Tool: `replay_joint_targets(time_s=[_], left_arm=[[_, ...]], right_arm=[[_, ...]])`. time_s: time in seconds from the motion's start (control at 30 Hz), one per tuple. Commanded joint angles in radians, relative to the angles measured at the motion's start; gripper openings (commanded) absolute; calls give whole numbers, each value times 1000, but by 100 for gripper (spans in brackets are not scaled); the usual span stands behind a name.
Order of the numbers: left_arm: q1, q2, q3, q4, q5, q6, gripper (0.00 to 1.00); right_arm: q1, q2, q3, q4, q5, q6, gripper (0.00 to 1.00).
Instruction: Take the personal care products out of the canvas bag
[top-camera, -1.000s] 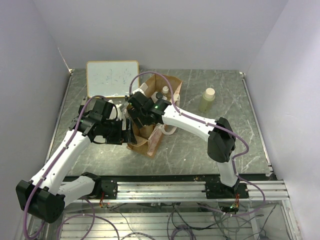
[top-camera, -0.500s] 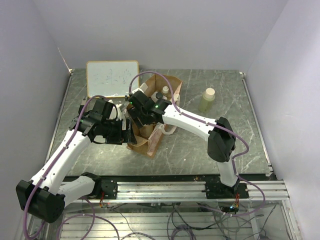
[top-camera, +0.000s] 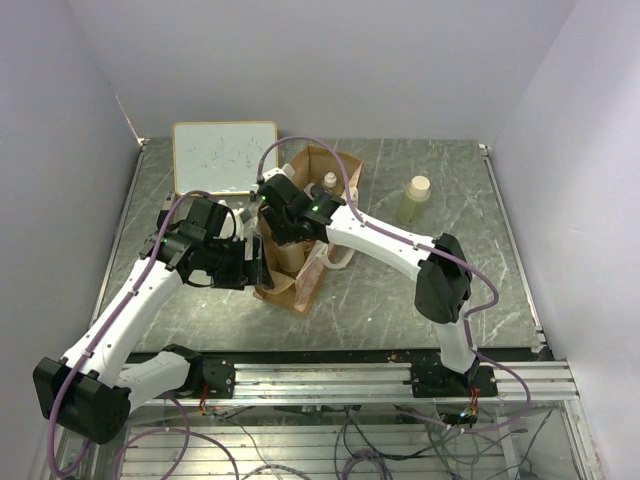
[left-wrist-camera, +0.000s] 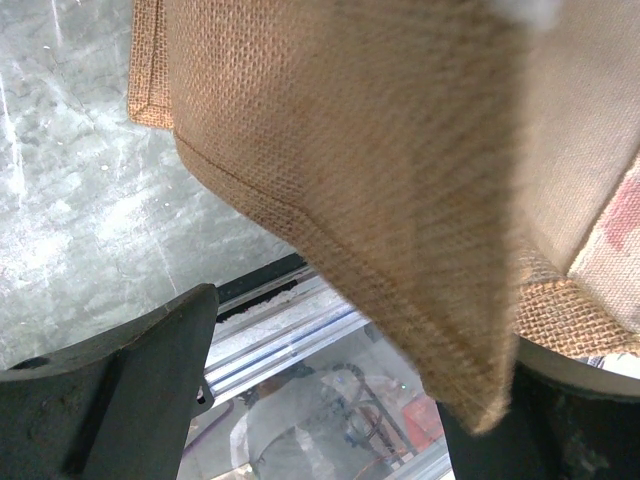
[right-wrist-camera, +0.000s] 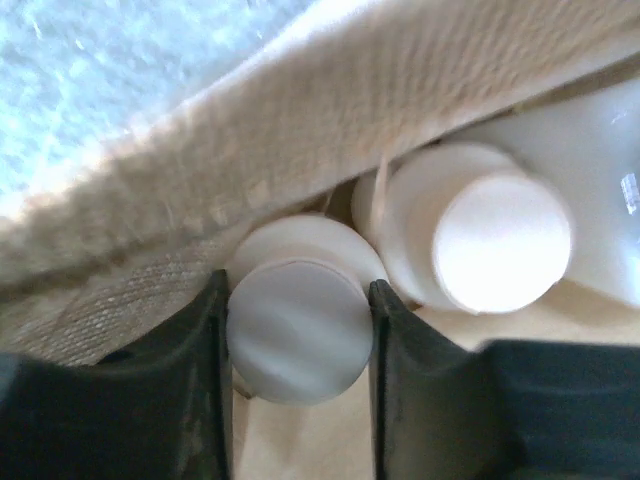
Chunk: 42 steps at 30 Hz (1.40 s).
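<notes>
Tan canvas bag (top-camera: 288, 285) stands left of the desk's (top-camera: 400, 290) centre, near the whiteboard (top-camera: 225, 155) at the far-left corner. Right gripper (top-camera: 272, 222) is down inside it, fingers (right-wrist-camera: 200, 400) clamped on both sides of a cream bottle's (right-wrist-camera: 298, 335) round cap; a second capped bottle (right-wrist-camera: 500, 240) stands just beside it. Left gripper (top-camera: 254, 268) sits at the bag's near-left side, jaws spread wide, fabric hanging between. One beige bottle (top-camera: 414, 200) stands apart toward the far-right corner.

The bag (top-camera: 290, 283) is tan-brown coarse weave with pinkish edging, a cap (right-wrist-camera: 298, 330) inside it is cream, a bottle (top-camera: 414, 200) right of it is pale yellow-green and beige-topped, and a whiteboard (top-camera: 224, 157) behind it is white, pale-framed, on a grey marbled table (top-camera: 380, 300).
</notes>
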Motion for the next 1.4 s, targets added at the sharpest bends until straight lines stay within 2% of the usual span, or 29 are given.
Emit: replay_joint_targets(time_s=[0.0,0.03,0.33,0.63,0.8,1.07,1.37], left_arm=[[-5,5,11,-73,-9,28,91],[-5,6,12,-72,-12,29,91],[-5,0,23,-73,-35,26,91],[-5,3,27,-67,-32,19,91],[-5,9,25,-62,-21,14,91],[-5,17,35,-62,-21,13,91],[-5,32,44,-58,-17,14,90]], right_arm=[[-17,22,35,16,15,9,4],[-17,18,44,15,13,9,0],[-18,-56,82,-6,12,52,0],[-53,-171,45,-17,-41,205,0],[-114,-239,0,7,-156,318,0],[-237,-390,-120,142,-404,481,0],[-354,-467,-134,215,-581,621,0]])
